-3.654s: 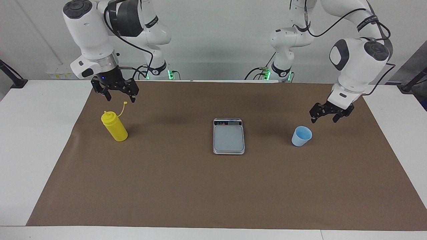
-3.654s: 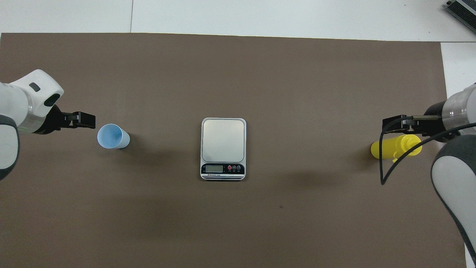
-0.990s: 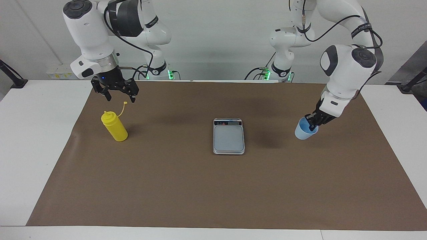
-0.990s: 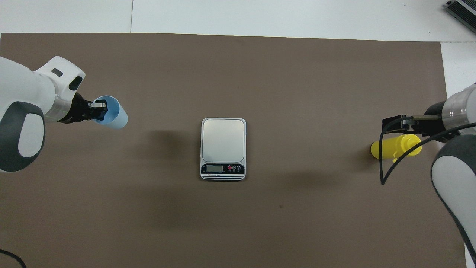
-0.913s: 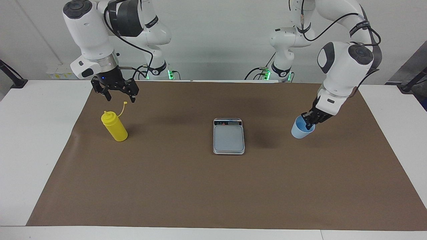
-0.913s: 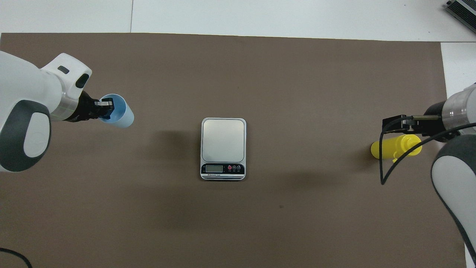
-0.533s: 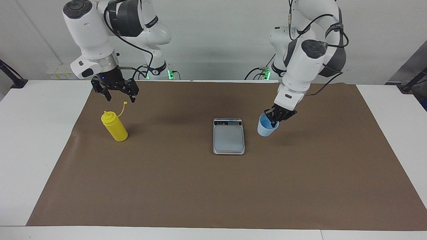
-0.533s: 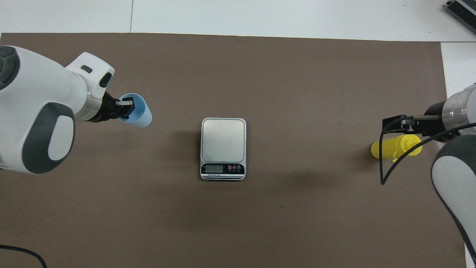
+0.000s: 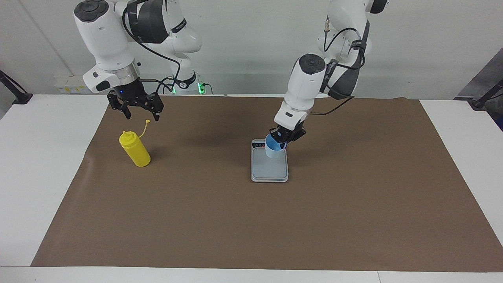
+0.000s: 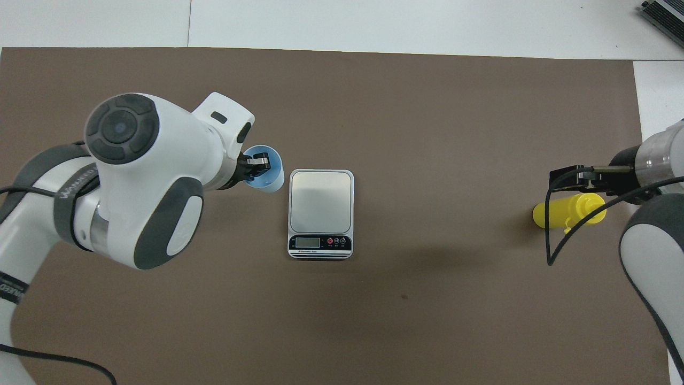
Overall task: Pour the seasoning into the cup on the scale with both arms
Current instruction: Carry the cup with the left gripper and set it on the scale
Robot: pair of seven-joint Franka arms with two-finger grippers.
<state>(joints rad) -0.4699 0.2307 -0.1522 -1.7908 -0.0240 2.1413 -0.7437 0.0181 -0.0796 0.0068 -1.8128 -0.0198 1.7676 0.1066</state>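
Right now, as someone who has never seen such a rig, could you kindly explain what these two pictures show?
Two white robot arms work at a table covered by a brown mat. One picture looks across the table at the robots; the other looks down from above their end. The left gripper pinches the rim of the blue cup, carrying it in the air at the kitchen scale. The right gripper waits open above the yellow seasoning bottle, which stands on the mat toward the right arm's end.

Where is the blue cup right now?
The blue cup is held by its rim in the left gripper, up in the air at the edge of the scale toward the left arm's end.
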